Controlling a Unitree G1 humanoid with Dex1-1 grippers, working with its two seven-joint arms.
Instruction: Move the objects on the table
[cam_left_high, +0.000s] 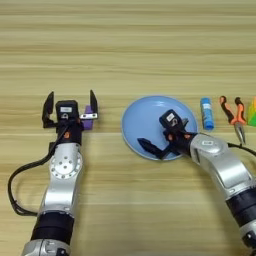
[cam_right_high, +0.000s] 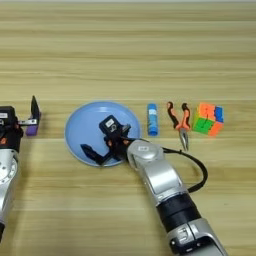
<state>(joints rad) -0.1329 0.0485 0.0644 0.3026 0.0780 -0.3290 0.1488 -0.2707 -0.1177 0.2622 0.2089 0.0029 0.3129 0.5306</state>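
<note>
Nearest, at the plate's front edge: right gripper, reaching in from the lower right, one black finger low at the near rim, the other up over the plate's floor. Fully open, straddling the rim of the round light-blue plate, but not pinching it. Plate flat on the table, nothing lying in it.

Level with that, on the left: left gripper, fingers spread wide and pointing away, holding nothing. Small purple block on the table, well below the raised right-hand finger, not in the gap.

A little farther back, in a row right of the plate: blue glue stick, orange-handled pliers, then the multicoloured puzzle cube, all apart from both arms.

Risks, as judged: a shallow hold on a thin rim could slip, or tip the plate's far edge up if lifted. Dragged right, the plate would knock the glue stick into the pliers. On the left, closing at this height would likely pass above the purple block rather than trap it.
</note>
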